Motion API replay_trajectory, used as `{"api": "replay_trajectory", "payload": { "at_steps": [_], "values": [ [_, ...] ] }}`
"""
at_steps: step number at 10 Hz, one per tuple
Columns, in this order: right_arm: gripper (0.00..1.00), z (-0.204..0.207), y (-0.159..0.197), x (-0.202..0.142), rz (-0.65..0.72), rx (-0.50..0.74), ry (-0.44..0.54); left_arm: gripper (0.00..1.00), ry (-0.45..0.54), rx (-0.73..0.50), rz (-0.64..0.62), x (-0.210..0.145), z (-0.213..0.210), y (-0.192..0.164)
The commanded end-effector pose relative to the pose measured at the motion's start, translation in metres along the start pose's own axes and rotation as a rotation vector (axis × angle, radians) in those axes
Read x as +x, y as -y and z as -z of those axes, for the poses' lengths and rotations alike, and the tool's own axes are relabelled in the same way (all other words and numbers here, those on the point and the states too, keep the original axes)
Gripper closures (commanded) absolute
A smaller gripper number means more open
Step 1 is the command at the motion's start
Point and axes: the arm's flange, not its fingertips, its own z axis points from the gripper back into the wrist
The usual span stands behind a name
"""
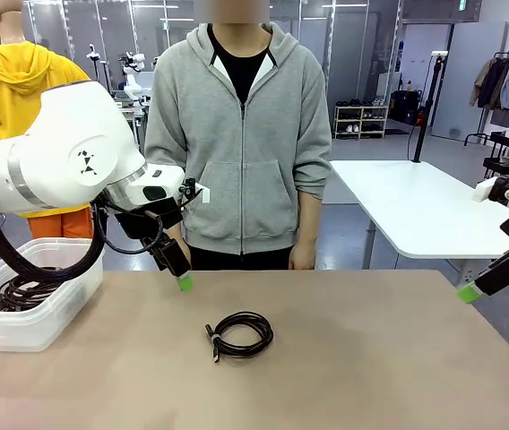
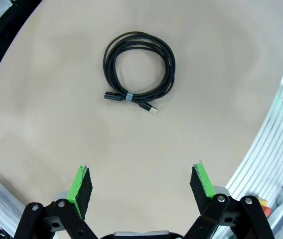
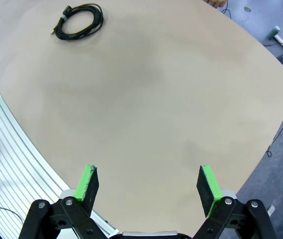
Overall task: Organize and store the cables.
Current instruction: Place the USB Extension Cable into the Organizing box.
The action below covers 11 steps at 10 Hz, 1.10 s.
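In the front view, a smooth, matte tan table (image 1: 344,358) carries a single coiled black cable (image 1: 240,334) near its middle, wound into a flat round loop with a pale tie and a plug end sticking out at its lower left. At the table's left edge stands a translucent plastic bin (image 1: 35,309) with rounded corners; more black cables (image 1: 23,288) lie bundled inside it, partly hidden behind the left arm's own thick black wiring, so their number is hard to tell. The left gripper (image 1: 183,279) hangs above the table, just beyond the coil, and just one green-tipped finger is clear from this angle. The right gripper (image 1: 470,291) reaches in at the right edge, mostly cut off, with one green pad visible. A person in a grey zip hoodie (image 1: 241,134) stands at the far side, arms down.

In the left wrist view, the left gripper (image 2: 141,184) has its jaws spread wide with nothing between them, the green pads worn and scuffed at the edges. The cable (image 2: 139,67) lies well ahead on the bare table, its tie grey and a metal USB-style plug (image 2: 152,110) pointing outward.

In the right wrist view, the right gripper (image 3: 149,186) also has its jaws released and empty. The cable (image 3: 79,21) lies far off near the top left, small and hard to read in detail.
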Motion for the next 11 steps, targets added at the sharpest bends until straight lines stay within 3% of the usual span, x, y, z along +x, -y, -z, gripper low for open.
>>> {"api": "replay_trajectory", "payload": {
  "at_steps": [1, 3, 6, 8, 11],
  "values": [
    [0.00, -0.001, 0.000, 0.000, 0.006, -0.004, 0.001, 0.00, 0.004, 0.001, -0.006, -0.008, -0.002, 0.002],
    [0.00, -0.001, 0.000, 0.000, 0.006, -0.004, 0.001, 0.00, 0.000, 0.000, -0.001, -0.001, 0.000, 0.000],
    [0.00, -0.001, 0.000, 0.000, 0.006, -0.004, 0.001, 0.00, -0.067, 0.011, -0.393, 0.056, 0.031, 0.024],
    [0.00, -0.001, 0.000, 0.000, 0.006, -0.004, 0.001, 0.00, -0.119, 0.166, -0.648, 0.067, 0.052, 0.028],
    [0.00, -0.001, 0.000, 0.000, 0.006, -0.004, 0.001, 0.00, -0.047, 0.247, -0.811, 0.066, 0.078, 0.018]
  ]
}}
